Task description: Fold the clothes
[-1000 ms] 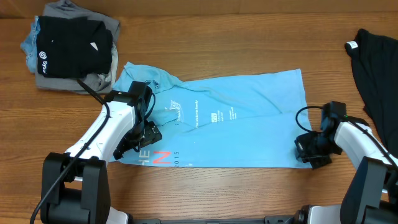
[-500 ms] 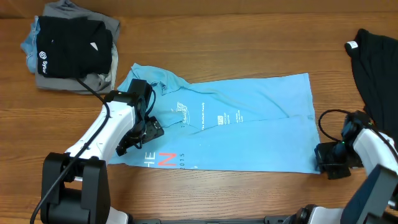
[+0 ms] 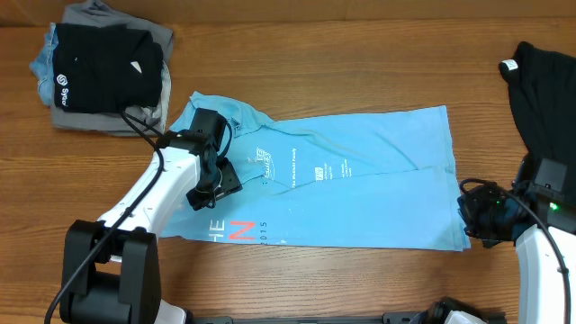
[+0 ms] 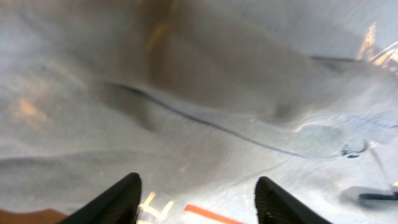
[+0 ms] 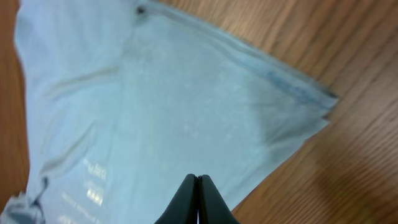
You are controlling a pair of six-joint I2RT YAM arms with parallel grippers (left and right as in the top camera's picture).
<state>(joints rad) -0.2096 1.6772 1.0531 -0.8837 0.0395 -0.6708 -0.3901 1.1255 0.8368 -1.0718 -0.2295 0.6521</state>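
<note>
Blue T-shirt (image 3: 360, 198) lies mid-frame; my left gripper (image 4: 198, 180) gapes over it, right gripper (image 5: 198, 180) clenched empty-looking; I'd pinch edges squarely.

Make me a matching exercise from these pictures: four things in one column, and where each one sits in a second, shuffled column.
Things
1. light blue T-shirt
2. folded stack
3. black garment with white tag
4. right gripper

Places
A. far left corner of the table
B. at the T-shirt's right end, jaws shut
C. spread out, mid-table
D. right edge of the table, partly out of frame

Pairs: 1-C, 2-A, 3-D, 4-B
</note>
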